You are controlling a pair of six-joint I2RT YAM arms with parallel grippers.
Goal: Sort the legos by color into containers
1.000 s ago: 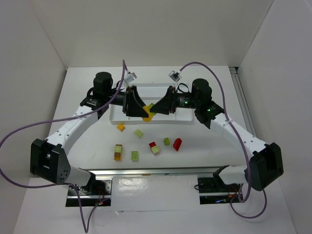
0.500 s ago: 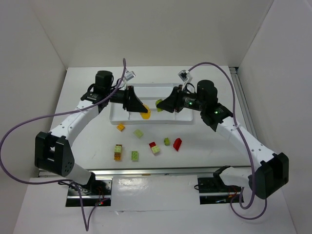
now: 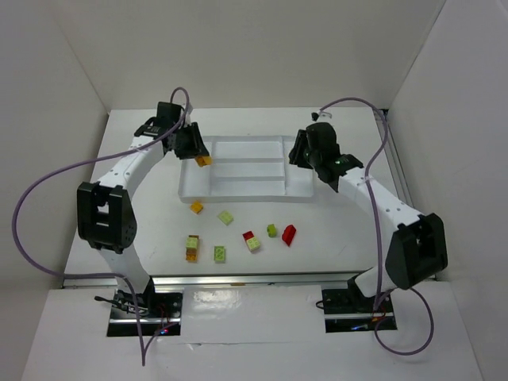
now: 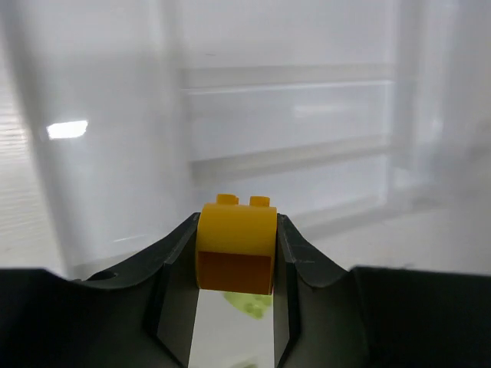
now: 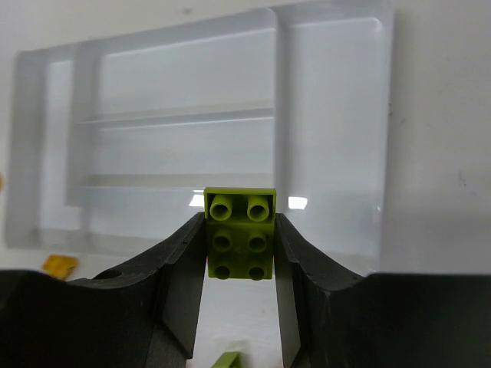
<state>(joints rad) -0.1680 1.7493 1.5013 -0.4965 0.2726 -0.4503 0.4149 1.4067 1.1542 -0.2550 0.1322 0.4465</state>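
Over the left end of the tray (image 3: 246,184), I am keeping the left gripper (image 4: 235,264) clamped on an orange-yellow brick (image 4: 236,238), its two studs poking out above the fingertips. From overhead it is hanging by the tray's far-left corner, roughly over the narrow end section, though I cannot tell whether it is inside the rim or just outside it. The right gripper (image 5: 239,253) is pinching a green brick (image 5: 240,222) by its sides, studs facing the wrist camera. It is hovering above the tray's right end, near the ridge dividing the long slots from the wide end section. Neither brick appears to be touching the tray.

I am reading this as the carry-and-place step for two pieces at once, early in the sort. Seven more pieces are lying on the desk (image 3: 333,238) between the tray's near edge and the arm bases:
- a small yellow brick (image 3: 196,207)
- a pale green brick (image 3: 226,217)
- a red-and-green stack (image 3: 252,240)
- a small green piece (image 3: 271,230)
- a red brick (image 3: 289,235)
- a green-and-orange stack (image 3: 192,247)
- a flat green brick (image 3: 219,254)

Next I am planning to lower each arm into its own section, well inside the ridges, before letting go, since such light bricks may bounce. The two-colour stacks are probably going to need pulling apart.
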